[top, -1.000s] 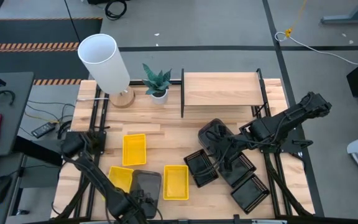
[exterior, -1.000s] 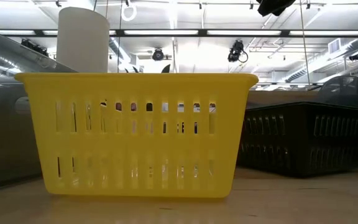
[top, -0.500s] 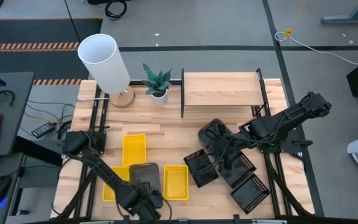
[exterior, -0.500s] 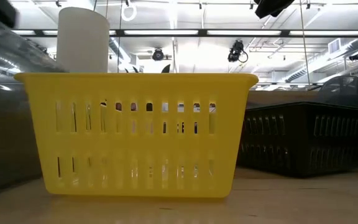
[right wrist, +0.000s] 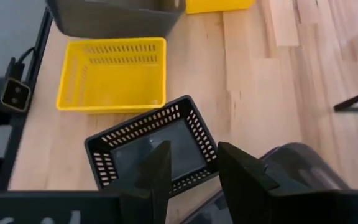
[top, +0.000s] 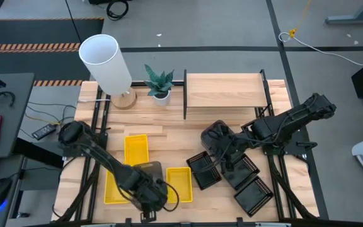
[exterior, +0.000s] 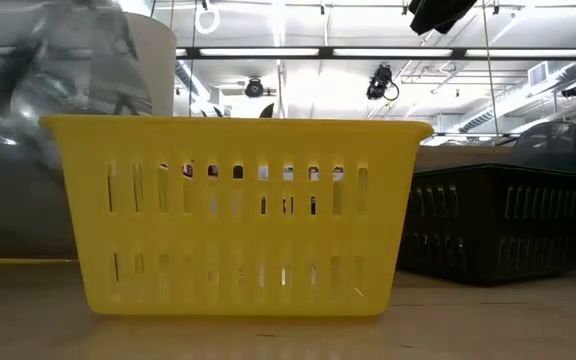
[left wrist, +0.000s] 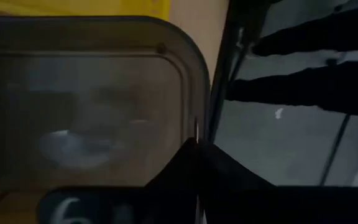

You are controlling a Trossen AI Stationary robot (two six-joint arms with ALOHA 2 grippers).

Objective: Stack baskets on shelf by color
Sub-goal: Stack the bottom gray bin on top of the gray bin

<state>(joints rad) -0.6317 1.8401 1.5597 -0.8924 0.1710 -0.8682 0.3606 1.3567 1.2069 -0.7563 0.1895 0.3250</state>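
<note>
We read the high view as a clock face, twelve at the far edge where the shelf (top: 224,90) stands bare.

Our left gripper (top: 149,191) sits at about seven o'clock, near the table's front edge, and it has a dark grey basket (top: 145,173) by its rim: the left wrist view shows the fingers closed over the edge of that solid-walled tray (left wrist: 86,99), which looks lifted and tilted above the yellow baskets. From the claw the shelf lies toward one o'clock, well apart, across the whole depth of the table. The basket's long axis runs roughly six to twelve, across the shelf's long axis, so we judge the carry needs a turn. The left arm reaches in from nine o'clock, folded low and forward.

Our right gripper (top: 227,153) hovers at about four o'clock, fingers (right wrist: 157,171) parted and empty, just over a black mesh basket (right wrist: 151,146) whose long axis runs eleven to five. This arm is the nearer to the shelf, which lies at twelve from it.
</note>
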